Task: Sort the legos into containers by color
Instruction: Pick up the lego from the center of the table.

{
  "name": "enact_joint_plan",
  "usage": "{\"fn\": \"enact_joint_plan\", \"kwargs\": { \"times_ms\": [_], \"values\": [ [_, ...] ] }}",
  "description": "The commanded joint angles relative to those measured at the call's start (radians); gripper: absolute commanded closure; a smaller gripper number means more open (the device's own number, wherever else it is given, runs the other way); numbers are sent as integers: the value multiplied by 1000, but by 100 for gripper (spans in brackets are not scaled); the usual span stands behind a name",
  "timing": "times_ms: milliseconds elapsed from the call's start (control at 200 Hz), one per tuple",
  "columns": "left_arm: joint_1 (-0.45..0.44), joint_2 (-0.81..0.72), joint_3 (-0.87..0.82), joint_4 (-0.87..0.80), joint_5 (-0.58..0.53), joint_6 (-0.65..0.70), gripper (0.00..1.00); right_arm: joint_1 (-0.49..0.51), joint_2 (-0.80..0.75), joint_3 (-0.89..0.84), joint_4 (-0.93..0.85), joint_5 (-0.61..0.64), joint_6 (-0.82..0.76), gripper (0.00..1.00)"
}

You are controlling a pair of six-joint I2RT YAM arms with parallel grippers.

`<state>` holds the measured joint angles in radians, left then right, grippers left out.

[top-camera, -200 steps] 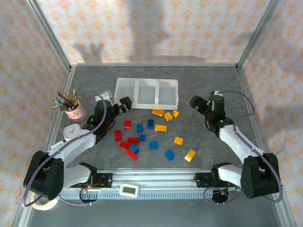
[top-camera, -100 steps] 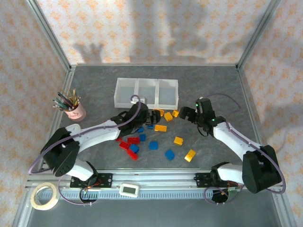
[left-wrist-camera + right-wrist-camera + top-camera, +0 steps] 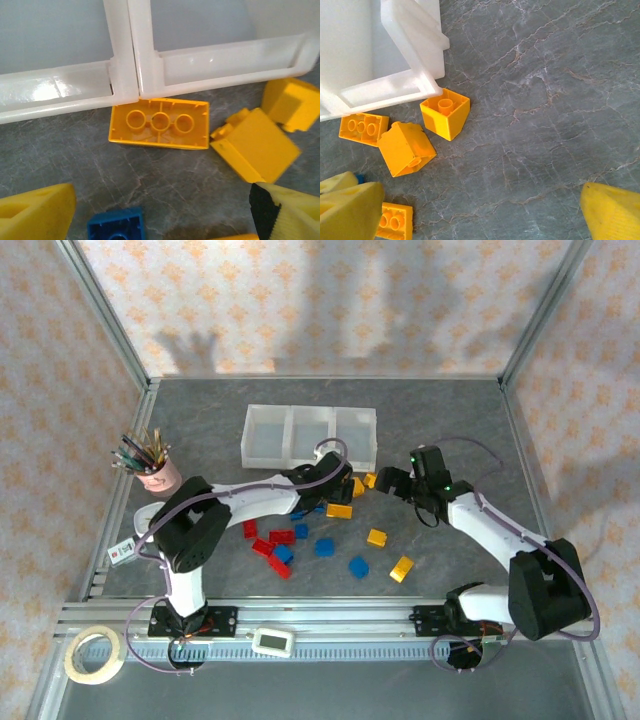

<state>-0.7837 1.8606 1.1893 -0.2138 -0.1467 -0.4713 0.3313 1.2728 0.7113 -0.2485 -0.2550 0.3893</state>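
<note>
Three joined white containers (image 3: 310,435) sit toward the far side of the grey bench (image 3: 200,420). The legos (image 3: 324,547) lie loose on the bench just on the near side of them: red ones (image 3: 281,536) to the left, blue ones (image 3: 358,566) in the middle, yellow ones (image 3: 376,537) mostly to the right.

The left gripper (image 3: 338,483) is stretched in from the left to the near edge of the containers. In the left wrist view its yellow fingers (image 3: 35,212) stand wide apart with nothing clamped. A blue brick (image 3: 117,227) lies on the bench between them, and beyond it an overturned yellow oblong brick (image 3: 159,123) rests against the container wall (image 3: 125,45).

The right gripper (image 3: 392,483) hovers just right of the containers' near right corner. Its fingers (image 3: 612,210) are also spread wide and empty, and a yellow square brick (image 3: 445,112) lies just beside that corner.

A pink cup (image 3: 160,478) of pencils stands at the left of the bench.
</note>
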Motion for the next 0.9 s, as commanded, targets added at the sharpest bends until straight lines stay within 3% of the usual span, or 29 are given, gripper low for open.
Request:
{"fn": "enact_joint_plan", "kwargs": {
  "times_ms": [0,390,696,896],
  "values": [
    [-2,31,50,-83,-65,60,8,5,6,30,-30,9,1,0],
    [17,150,132,-78,-88,87,9,5,17,49,-44,19,5,0],
    [42,214,191,-55,-93,108,16,5,18,45,-44,32,4,0],
    [44,219,189,-29,-79,118,27,6,26,48,-42,32,4,0]
  ]
}}
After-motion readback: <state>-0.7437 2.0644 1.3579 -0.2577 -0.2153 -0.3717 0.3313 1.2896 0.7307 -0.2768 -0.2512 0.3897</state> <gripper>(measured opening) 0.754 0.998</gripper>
